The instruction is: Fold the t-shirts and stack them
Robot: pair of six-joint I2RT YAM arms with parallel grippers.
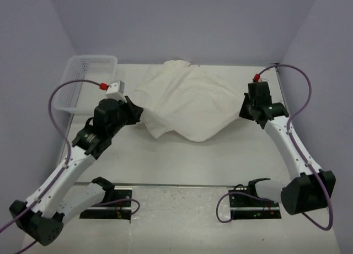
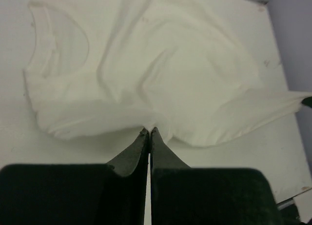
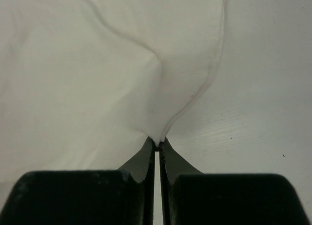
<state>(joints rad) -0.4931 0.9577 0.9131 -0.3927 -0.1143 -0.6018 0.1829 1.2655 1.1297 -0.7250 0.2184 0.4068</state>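
Right now you have one white t-shirt (image 1: 187,102) lying rumpled on the white table (image 1: 182,160). In the top view it sits toward 12 o'clock from the table's centre, spread loosely with soft folds across it.

Your left gripper (image 2: 148,133) is at the shirt's 9 o'clock edge. In the left wrist view its jaws are pressed almost together, with a thin pinch of cloth caught between the tips. From that camera, the neckline (image 2: 58,39) shows at about 10 o'clock, and the fabric runs off to a stretched corner at 3 o'clock.

Your right gripper (image 3: 157,146) is at the shirt's 3 o'clock edge in the top view. Its jaws are likewise nearly closed, clamped on a stitched hem that rises from the tips in a ridge. Bare table lies to the 3 o'clock side of that hem.

A clear plastic basket (image 1: 83,83) stands at 10 o'clock on the table, apart from the shirt and just beyond the left arm's wrist.
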